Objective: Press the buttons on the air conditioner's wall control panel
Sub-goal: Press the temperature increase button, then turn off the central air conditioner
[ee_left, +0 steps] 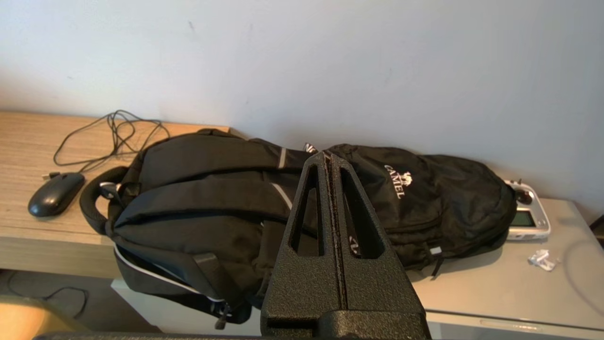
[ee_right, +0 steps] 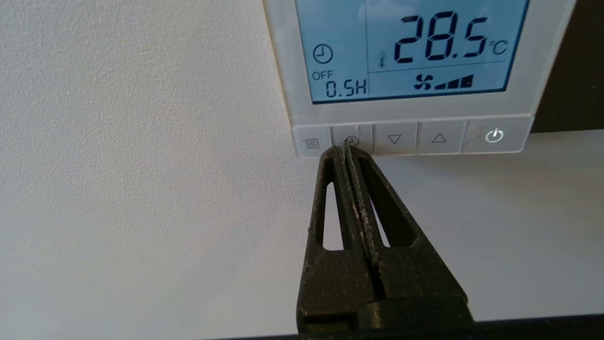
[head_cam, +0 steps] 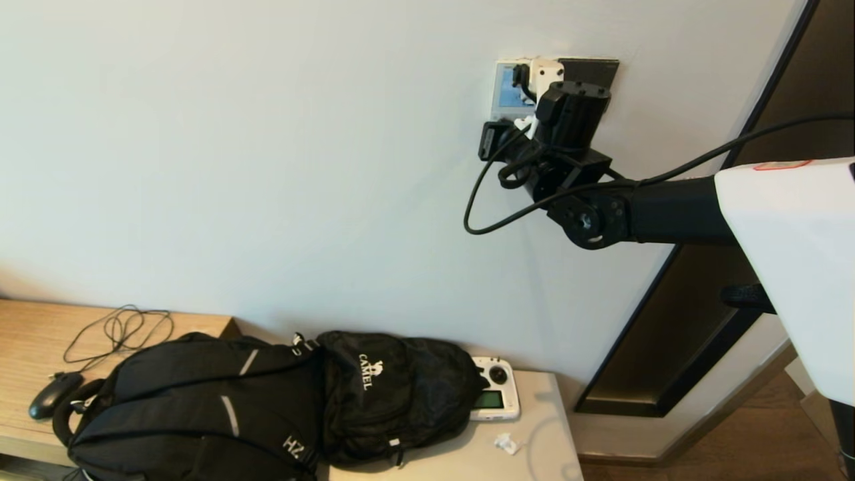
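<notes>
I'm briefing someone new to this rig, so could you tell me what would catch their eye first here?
The right gripper, fingers shut, touches its tip to the clock-marked one of the buttons under the lit blue screen of the wall control panel, which reads 28.5 °C. Below, two black backpacks sprawl over the desk. The left gripper hangs shut above them.

Matte black right arm (head_cam: 668, 210), looped black cable, white shell; grainy black triangular pincer (ee_right: 347, 150).

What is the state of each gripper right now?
Left gripper: shut, holding nothing, above the black fabric backpacks.
Right gripper: shut, holding nothing, tip at the small clock-marked grey-white button.
</notes>
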Tool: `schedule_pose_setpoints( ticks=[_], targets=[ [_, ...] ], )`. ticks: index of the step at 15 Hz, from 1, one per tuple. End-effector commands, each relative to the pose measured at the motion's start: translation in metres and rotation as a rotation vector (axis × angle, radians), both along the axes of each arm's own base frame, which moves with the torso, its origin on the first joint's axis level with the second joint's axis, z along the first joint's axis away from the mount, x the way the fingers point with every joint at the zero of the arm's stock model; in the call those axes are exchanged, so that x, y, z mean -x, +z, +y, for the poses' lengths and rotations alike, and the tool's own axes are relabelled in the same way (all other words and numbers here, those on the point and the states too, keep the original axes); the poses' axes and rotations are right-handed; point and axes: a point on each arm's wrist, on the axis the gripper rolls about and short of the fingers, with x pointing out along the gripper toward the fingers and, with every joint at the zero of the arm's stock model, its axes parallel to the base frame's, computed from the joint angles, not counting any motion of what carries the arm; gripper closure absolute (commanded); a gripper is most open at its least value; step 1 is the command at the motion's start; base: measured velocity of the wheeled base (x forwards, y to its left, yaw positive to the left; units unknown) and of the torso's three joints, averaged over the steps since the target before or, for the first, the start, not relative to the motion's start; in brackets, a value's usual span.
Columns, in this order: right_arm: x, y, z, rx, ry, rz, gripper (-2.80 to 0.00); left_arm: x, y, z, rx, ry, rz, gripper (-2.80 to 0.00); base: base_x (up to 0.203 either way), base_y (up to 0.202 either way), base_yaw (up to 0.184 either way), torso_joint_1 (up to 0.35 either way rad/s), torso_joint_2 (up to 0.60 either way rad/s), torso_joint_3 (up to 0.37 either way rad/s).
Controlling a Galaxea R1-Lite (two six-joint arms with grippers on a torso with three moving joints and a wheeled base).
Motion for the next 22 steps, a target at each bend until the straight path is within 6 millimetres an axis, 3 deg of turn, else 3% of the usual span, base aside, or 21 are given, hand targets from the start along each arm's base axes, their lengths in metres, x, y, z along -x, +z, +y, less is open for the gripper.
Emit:
schedule_pose_setpoints(
  ticks=[1, 9, 11, 17, 20, 22],
  targets=[
    [-0.001, 0.000, -0.002, -0.002, -0.008, -0.001, 0.00, 0.000, 0.000, 0.000, 0.001, 0.000, -0.001, 0.00, 0.000, 0.000, 0.000, 0.000, 0.00, 0.000],
    [0.003, -0.001, 0.000, 0.002, -0.001, 0.004, 0.00, 0.000, 0.000, 0.000, 0.001, 0.001, -0.001, 0.00, 0.000, 0.000, 0.000, 0.000, 0.00, 0.000],
    [0.013, 0.008, -0.004, 0.007, 0.000, -0.006, 0.00, 0.000, 0.000, 0.000, 0.001, 0.000, -0.001, 0.00, 0.000, 0.000, 0.000, 0.000, 0.00, 0.000],
    [0.069, 0.048, -0.029, -0.008, 0.005, -0.047, 0.00, 0.000, 0.000, 0.000, 0.000, 0.001, -0.001, 0.00, 0.000, 0.000, 0.000, 0.000, 0.00, 0.000],
    [0.119, 0.065, -0.054, -0.011, 0.008, -0.056, 0.00, 0.000, 0.000, 0.000, 0.001, 0.003, -0.001, 0.00, 0.000, 0.000, 0.000, 0.000, 0.00, 0.000],
    [0.155, 0.064, -0.074, 0.002, 0.008, -0.038, 0.00, 0.000, 0.000, 0.000, 0.001, 0.002, -0.001, 0.00, 0.000, 0.000, 0.000, 0.000, 0.00, 0.000]
  ],
)
